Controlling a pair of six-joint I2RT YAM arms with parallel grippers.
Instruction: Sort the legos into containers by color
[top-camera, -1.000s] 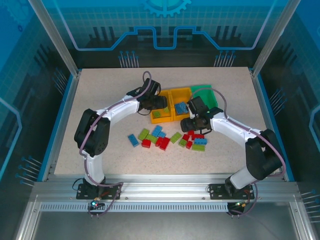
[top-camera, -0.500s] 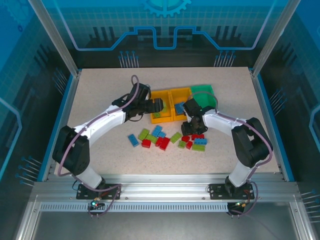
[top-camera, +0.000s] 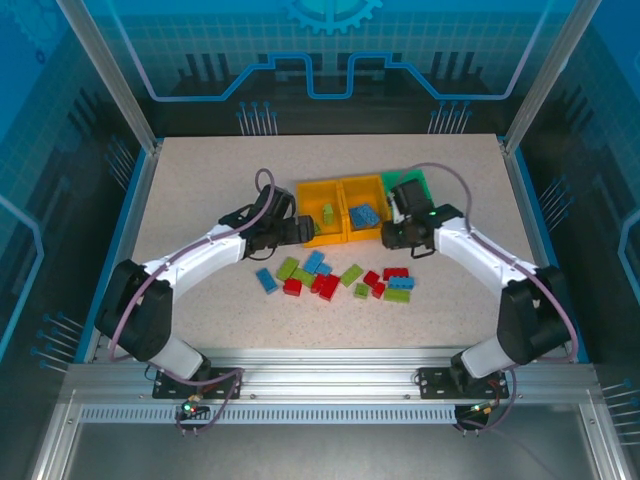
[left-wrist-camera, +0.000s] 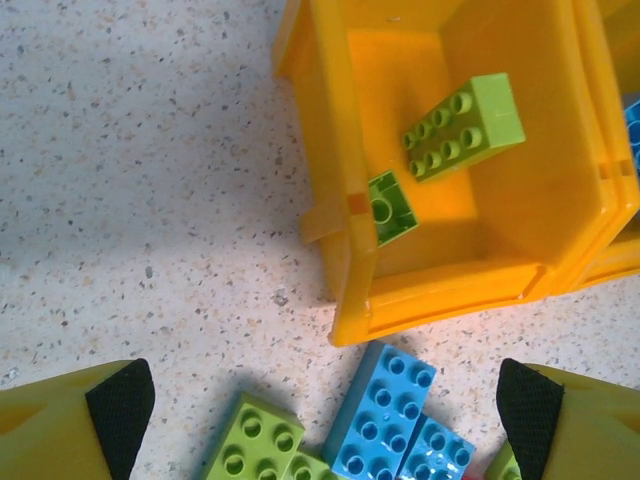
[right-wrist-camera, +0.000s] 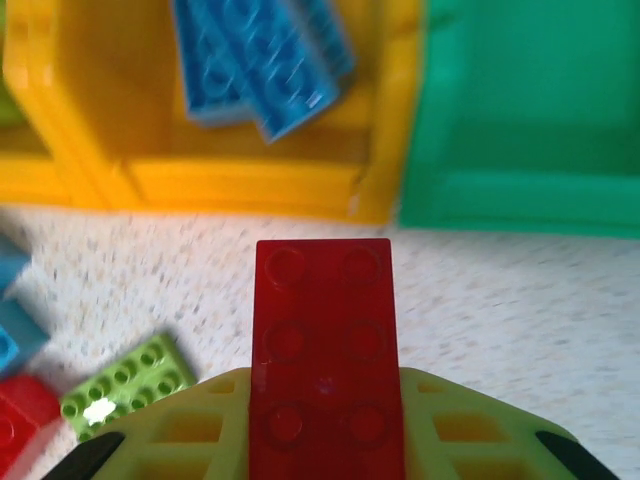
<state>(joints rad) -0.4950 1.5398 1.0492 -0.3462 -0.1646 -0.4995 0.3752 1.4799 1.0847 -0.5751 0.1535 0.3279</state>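
i have a red brick (right-wrist-camera: 323, 340) clamped in the right gripper (top-camera: 393, 234), and the green bin (right-wrist-camera: 530, 120) is what the next move turns on. from the wrist view, the green bin lies ahead of the brick and off to its right, with a strip of bare table (top-camera: 200, 180) between them. the brick's long axis points forward, toward the row of bins. i judge that the red goes there, so the gripper needs to travel forward and to the right. the right arm is plainly the nearer one to the green bin.

the left gripper (top-camera: 293, 232) has its jaws spread wide and holds nothing. it hangs at the end of the row farthest from the green bin.

counts: three bins joined in a row, the green bin plus two yellow bins (top-camera: 343, 205). the yellow bin farthest from the green bin holds two lime bricks (left-wrist-camera: 465, 125). the one touching the green bin holds overlapping blue bricks (right-wrist-camera: 265, 70), two or three, i cannot tell which. on the near side of the green bin lie the loose bricks (top-camera: 340, 280), roughly fourteen in red, blue and lime.
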